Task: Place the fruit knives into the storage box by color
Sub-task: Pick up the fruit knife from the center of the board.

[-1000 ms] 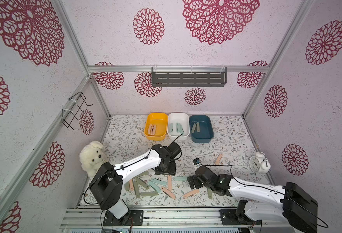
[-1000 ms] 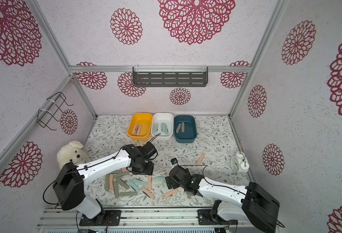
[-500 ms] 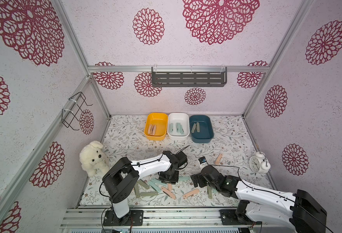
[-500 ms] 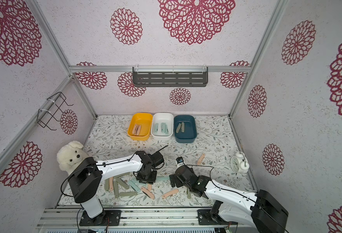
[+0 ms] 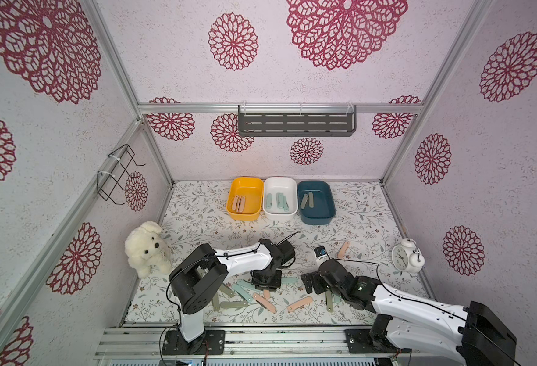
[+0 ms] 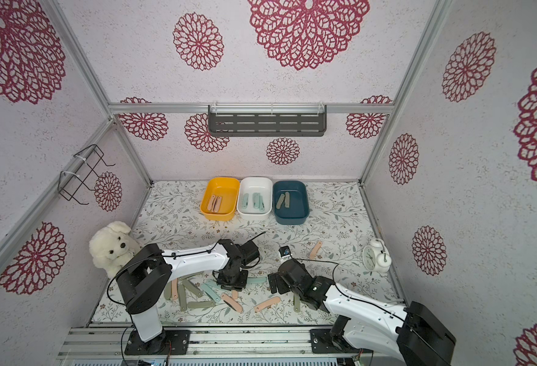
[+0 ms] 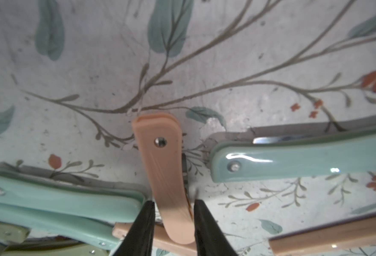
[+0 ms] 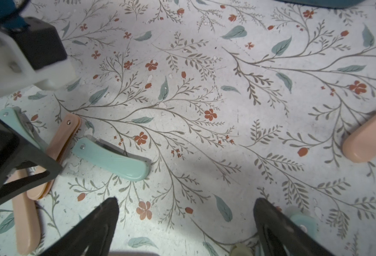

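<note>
Loose fruit knives [image 5: 229, 305] in peach-pink, mint-teal and olive lie scattered on the near part of the floral mat [image 5: 197, 221]. The left gripper [image 7: 173, 202] stands over this group with its jaws closed narrowly on the sides of a peach-pink fruit knife [image 7: 165, 177]. That knife's near end overlaps a second peach-pink knife [image 7: 160, 240], and a mint-teal knife [image 7: 293, 159] lies just to its right.

To the right, the right gripper [image 8: 186, 200] hangs over bare mat with its jaws spread wide and nothing between them.

Farther back, a single peach-pink knife [image 5: 343, 249] lies apart. At the far edge stand three containers:
- yellow storage box [image 5: 234, 213], with peach-pink knives
- white storage box [image 5: 280, 216], with mint-teal knives
- dark blue storage box [image 5: 319, 219], with olive knives
</note>
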`<state>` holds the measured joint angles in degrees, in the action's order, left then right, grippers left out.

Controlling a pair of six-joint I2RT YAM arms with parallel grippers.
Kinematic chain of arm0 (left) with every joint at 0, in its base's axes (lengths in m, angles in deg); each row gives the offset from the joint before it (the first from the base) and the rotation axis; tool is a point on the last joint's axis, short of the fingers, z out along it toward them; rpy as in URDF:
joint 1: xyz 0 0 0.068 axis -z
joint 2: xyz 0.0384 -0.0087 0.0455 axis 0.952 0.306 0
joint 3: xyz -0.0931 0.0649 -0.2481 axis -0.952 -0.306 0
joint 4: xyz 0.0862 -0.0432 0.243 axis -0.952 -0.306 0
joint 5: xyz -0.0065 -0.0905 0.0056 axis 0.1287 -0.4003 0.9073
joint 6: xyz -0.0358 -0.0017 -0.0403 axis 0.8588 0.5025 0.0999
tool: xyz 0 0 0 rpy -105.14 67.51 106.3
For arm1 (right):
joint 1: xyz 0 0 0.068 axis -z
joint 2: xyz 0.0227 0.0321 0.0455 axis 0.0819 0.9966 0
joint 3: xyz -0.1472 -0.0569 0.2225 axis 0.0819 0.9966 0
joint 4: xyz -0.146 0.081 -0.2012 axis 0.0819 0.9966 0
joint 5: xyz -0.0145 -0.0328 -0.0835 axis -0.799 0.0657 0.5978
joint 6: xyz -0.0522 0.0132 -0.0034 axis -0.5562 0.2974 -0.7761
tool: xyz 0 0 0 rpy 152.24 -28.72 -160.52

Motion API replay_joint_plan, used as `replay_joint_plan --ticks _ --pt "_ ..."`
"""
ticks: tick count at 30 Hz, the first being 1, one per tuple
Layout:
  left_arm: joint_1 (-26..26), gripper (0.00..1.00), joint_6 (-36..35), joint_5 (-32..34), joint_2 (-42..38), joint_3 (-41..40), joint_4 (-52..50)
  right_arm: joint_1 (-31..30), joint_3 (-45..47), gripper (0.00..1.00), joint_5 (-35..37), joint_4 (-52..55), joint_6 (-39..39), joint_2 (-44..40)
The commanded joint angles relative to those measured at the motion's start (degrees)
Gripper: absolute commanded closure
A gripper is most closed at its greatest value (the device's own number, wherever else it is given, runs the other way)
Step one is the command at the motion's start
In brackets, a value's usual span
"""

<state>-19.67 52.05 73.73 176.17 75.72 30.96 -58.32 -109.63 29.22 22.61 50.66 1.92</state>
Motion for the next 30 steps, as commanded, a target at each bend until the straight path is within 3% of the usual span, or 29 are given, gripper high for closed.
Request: replay_joint_plan --ticks 1,14,30 --pt "0.7 0.69 -0.1 -0.2 1.0 -1.1 1.0 0.6 0.1 0.01 -0.2 0.3 -1.0 -1.3" --pt "-0.2 0.82 -1.6 1.3 1.6 0.2 0.9 1.7 -1.7 0.01 -0.6 0.0 -2.2 0.2" --pt "-10.7 0.90 -8.9 5.8 2.2 10.1 -1.9 6.3 -8.2 0.01 -2.7 -2.6 -4.2 6.7"
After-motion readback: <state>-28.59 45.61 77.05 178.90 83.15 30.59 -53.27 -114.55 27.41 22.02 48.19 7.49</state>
